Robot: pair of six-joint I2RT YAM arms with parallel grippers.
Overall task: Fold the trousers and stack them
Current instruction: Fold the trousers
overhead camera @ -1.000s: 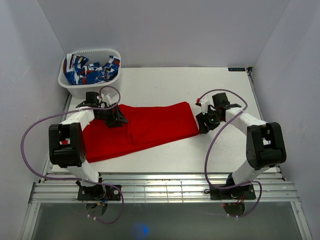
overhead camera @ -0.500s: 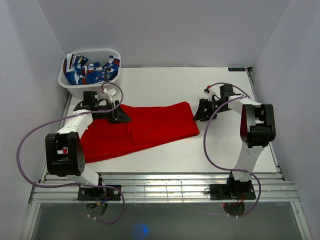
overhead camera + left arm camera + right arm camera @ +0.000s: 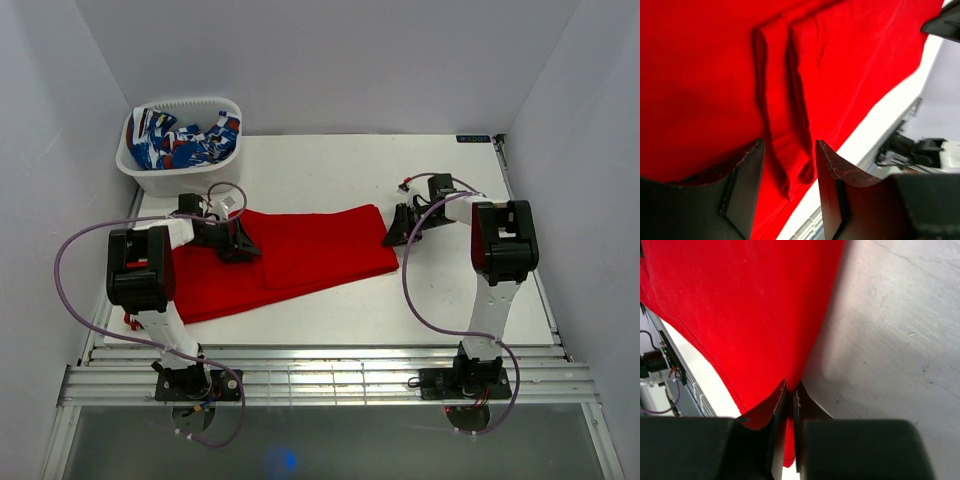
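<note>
My right gripper (image 3: 790, 388) is pinched nearly closed on the edge of the trousers (image 3: 310, 250). Red cloth shows in the slit between its jaws. Bare table (image 3: 890, 315) is on one side of its tips and red fabric on the other.

My left gripper (image 3: 789, 146) sits low over the middle of the trousers with its jaws apart. It straddles a raised fold of the fabric that runs out ahead of its fingers (image 3: 742, 182). I can't tell if the pads press that fold.

The trousers lie flat on the table. One layer laps over another just beside the left gripper, and the opposite edge is at the right gripper's tips.

Beyond the left gripper is a white basket (image 3: 150, 178) holding blue-white-red patterned cloth (image 3: 180, 140), apart from the trousers.
</note>
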